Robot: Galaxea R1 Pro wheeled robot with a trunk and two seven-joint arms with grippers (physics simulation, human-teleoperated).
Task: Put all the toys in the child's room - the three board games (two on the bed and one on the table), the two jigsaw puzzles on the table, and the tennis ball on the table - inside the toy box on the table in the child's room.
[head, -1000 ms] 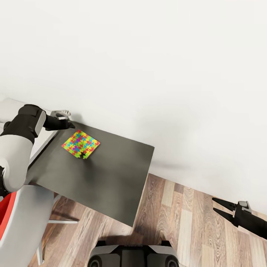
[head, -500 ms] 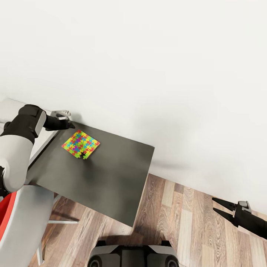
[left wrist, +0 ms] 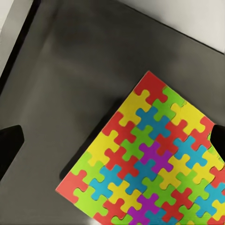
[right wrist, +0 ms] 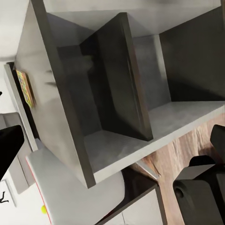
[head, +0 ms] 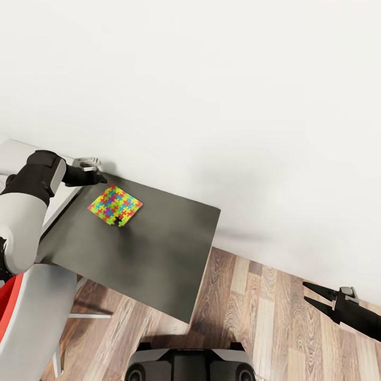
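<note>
Puzzle (head: 115, 205): flat on my dark side unit (head: 153, 248), corners pointing diamond-wise, no clear long axis.
Left gripper (head: 94, 172): above its far corner; grip unreadable.
Right gripper (head: 317, 297): fingers spread, empty, over floor (head: 264, 323).

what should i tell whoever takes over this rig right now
Left gripper: hanging over the dark side unit by the far corner of the jigsaw puzzle; its wrist view shows the fingers spread with nothing between them.
Right gripper: open and empty, out over the wood floor to the right.
Things: one jigsaw puzzle lies flat on the dark side unit near the wall. A small yellow-green ball, probably the tennis ball, shows in the right wrist view.
Done: cannot tell from here.
Left: pick up this puzzle and carry it to the toy box, then the other toys.
</note>
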